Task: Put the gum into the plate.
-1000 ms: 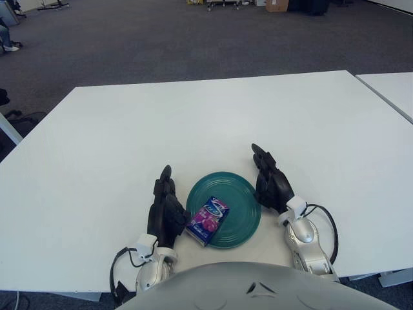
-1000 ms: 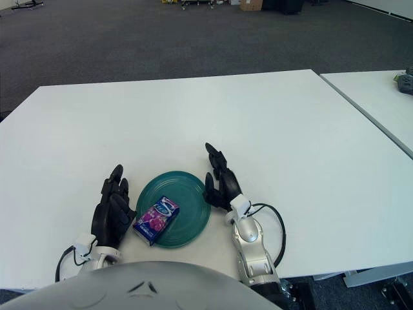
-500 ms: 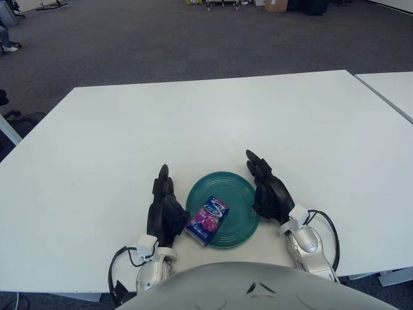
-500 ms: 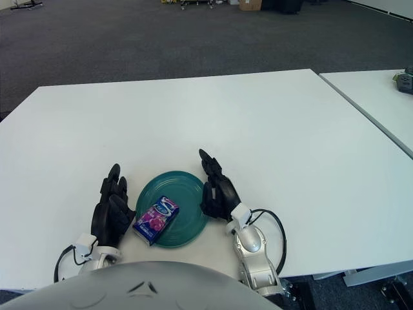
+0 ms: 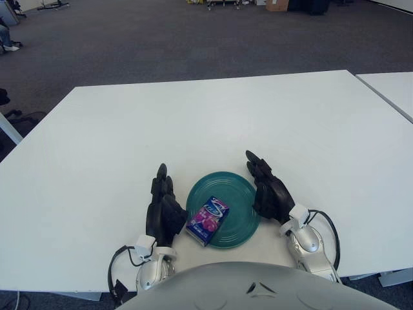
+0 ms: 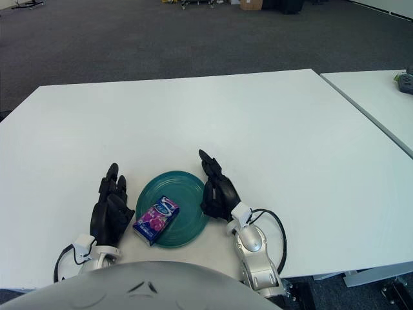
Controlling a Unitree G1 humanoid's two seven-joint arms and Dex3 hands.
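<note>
Purple-and-blue carton, gum (image 5: 208,221): we log it lying flat, one end near the middle of the plate, the other hanging just past the near-left rim toward the left hand; mostly inside the dish. We judge it light, stiff-sided cardboard with a glossy, somewhat slick print, not fragile but crushable under a hard squeeze. Best hold, in our view: across the two long narrow edges, near the middle.

Teal plate (image 5: 242,194): shallow, round, ridged, set on the white table (image 5: 206,123) close to the near edge.

Left hand (image 5: 163,210): black, fingers extended forward and relaxed, gripping nothing; it sits just beside the plate's left rim and the overhanging end of the gum. We cannot tell whether it touches the carton.

Right hand (image 5: 269,188): black, fingers loosely spread, empty, at the plate's right rim, either touching or just beside it; contact is not clear to us.
</note>
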